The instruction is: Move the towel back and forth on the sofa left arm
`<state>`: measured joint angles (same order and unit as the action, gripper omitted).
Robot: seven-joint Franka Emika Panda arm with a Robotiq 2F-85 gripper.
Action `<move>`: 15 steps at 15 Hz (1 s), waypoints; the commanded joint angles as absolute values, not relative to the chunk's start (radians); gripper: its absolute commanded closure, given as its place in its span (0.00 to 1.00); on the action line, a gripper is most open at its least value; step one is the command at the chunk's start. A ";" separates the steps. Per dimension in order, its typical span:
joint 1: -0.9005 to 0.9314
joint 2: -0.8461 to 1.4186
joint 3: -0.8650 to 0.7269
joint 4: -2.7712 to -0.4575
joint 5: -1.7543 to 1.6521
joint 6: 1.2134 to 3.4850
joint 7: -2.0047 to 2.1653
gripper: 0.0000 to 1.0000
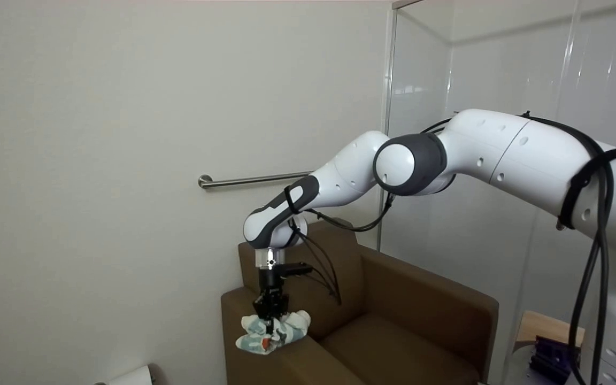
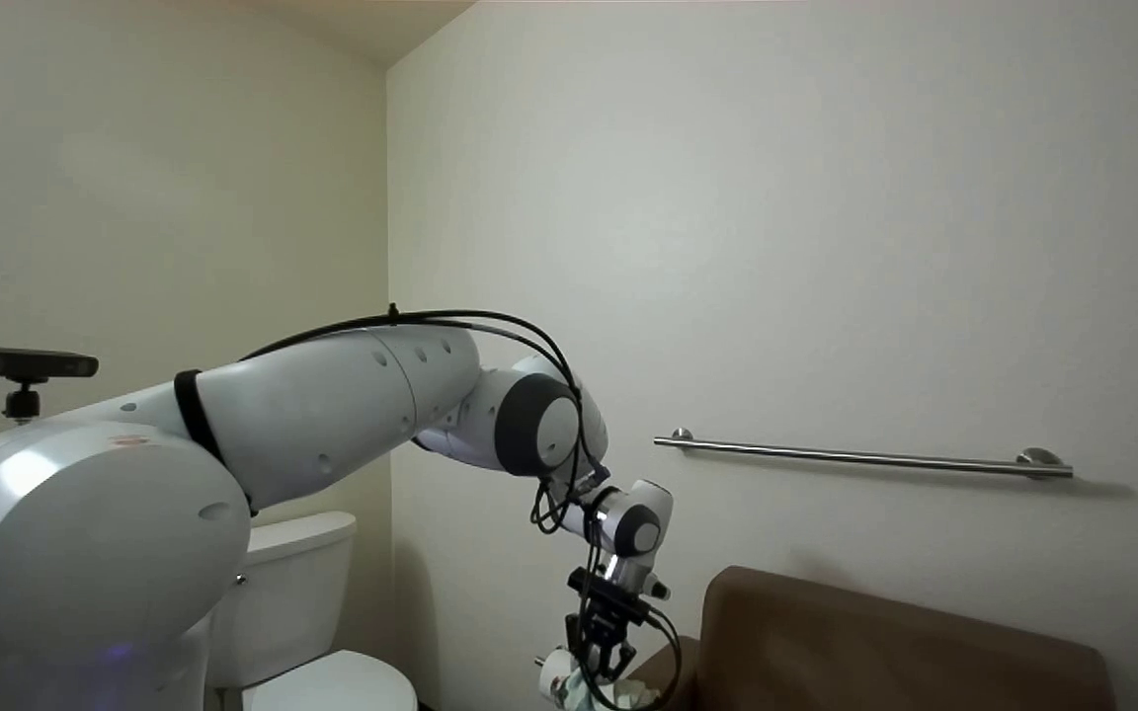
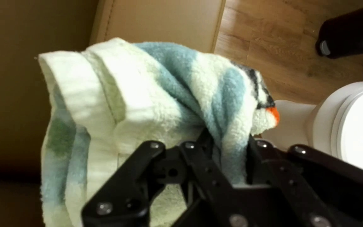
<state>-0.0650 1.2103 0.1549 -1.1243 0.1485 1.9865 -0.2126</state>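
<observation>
Black fingers (image 3: 200, 167) of the Robotiq gripper (image 3: 228, 148) crowd the bottom of my wrist view, closed on a fold of the towel (image 3: 165, 91), whitish terry with blue-green patches and a dab of orange. From my end the towel sits bunched on the flat top of the left armrest (image 1: 310, 366) of the brown armchair (image 1: 380, 299), beside the seat cushion (image 1: 399, 347); how much of it touches I can't tell. The white Panda arm (image 1: 522, 155) reaches over, gripper pointing down. In both exterior views I see a steel grab bar (image 2: 855, 456) on the wall (image 2: 826, 247) above the backrest (image 2: 905, 652).
</observation>
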 commanded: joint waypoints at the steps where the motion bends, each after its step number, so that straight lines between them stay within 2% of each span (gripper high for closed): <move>1: -0.101 1.138 0.187 -1.315 0.181 1.965 -0.243 0.91; 15: -0.154 0.860 0.147 -1.874 0.374 1.986 -0.188 0.91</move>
